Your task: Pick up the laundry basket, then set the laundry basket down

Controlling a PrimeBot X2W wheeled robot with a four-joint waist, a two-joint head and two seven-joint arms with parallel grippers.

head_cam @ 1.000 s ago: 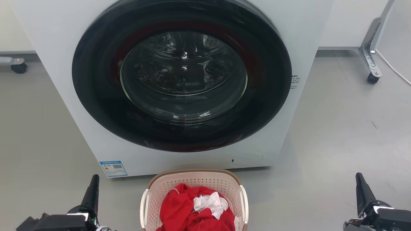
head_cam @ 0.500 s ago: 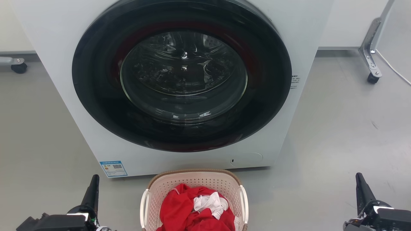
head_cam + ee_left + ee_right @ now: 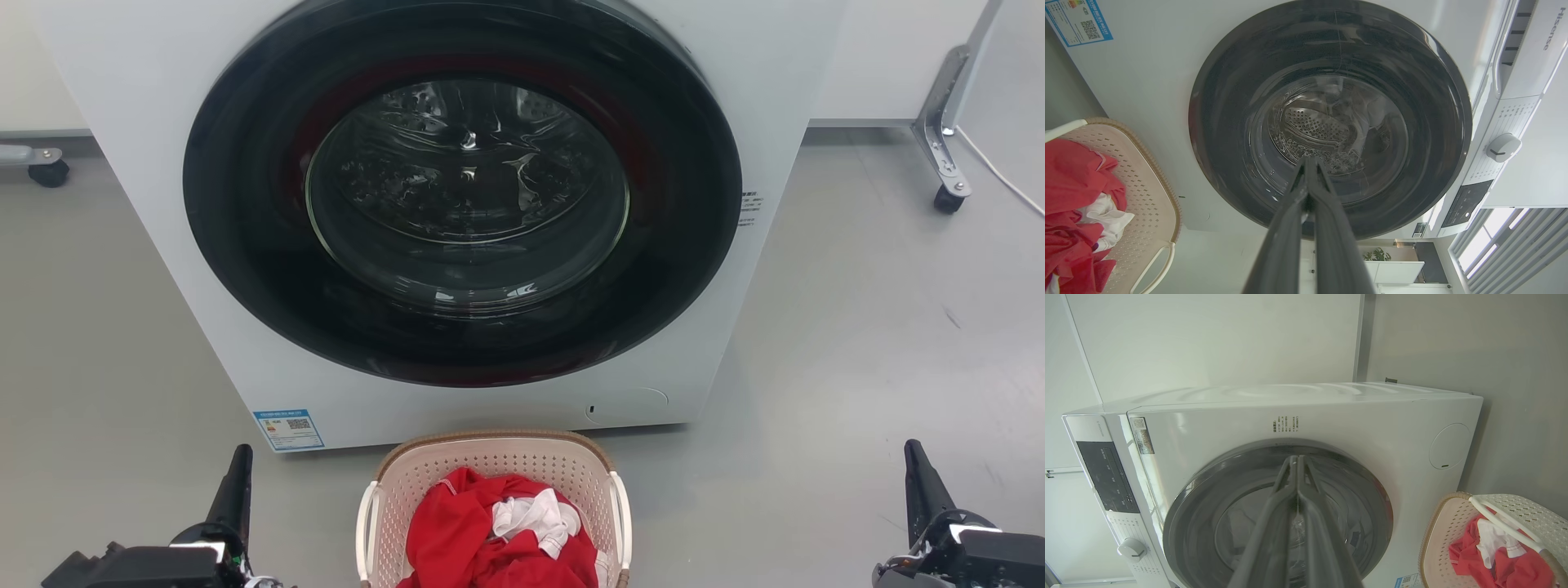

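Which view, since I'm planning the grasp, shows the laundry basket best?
Head view: the laundry basket sits centred, both sides visible, near end cropped. Each wrist view catches one end, at the picture's edge.

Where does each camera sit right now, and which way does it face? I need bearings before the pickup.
Head: on the head, looking forward and down at the washer and basket; left gripper lower left, right gripper lower right.
Left wrist: looks along its shut fingers at the washer door; basket at left.
Right wrist: looks along its shut fingers at the door; basket lower right.
Shared: washer, basket, red clothes.
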